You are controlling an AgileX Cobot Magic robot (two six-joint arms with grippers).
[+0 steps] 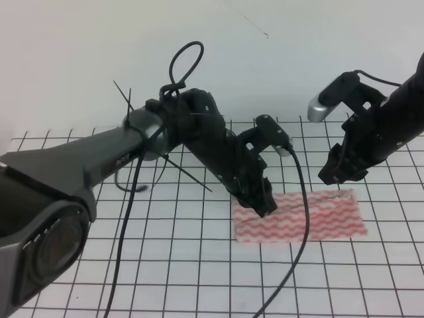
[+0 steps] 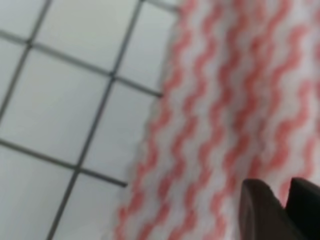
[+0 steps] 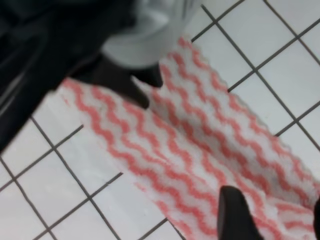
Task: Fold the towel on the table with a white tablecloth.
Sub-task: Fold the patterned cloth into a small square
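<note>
faint marking on left arm, unreadable

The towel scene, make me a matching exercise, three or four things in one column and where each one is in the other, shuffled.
Things:
1. towel
2. left gripper
3. right gripper
4. tablecloth

Places:
A. down on the towel's left end
B. above the towel's far right corner
C. lying folded over on the grid
D. covering the table, under everything

Pairs: 1-C, 2-A, 3-B, 4-D
</note>
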